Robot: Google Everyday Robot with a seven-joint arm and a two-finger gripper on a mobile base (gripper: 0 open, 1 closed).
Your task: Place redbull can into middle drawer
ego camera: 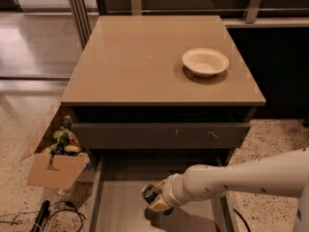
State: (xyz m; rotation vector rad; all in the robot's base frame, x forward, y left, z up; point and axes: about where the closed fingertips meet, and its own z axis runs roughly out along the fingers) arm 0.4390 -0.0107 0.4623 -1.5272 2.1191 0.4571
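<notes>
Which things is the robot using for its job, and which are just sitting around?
For the job:
redbull can, held by the gripper above the drawer floor
middle drawer, pulled open

Just lying about:
white bowl on the cabinet top
scratched drawer front, shut
cardboard box of bits beside the cabinet
black cables on the floor

1 camera looks down from high in front of the cabinet (159, 135), facing its back, fairly near. The tabletop (145, 62) fills the upper frame, the open middle drawer (120, 207) runs off the bottom edge, where the gripper (157, 203) clasps the redbull can (149, 193).
</notes>
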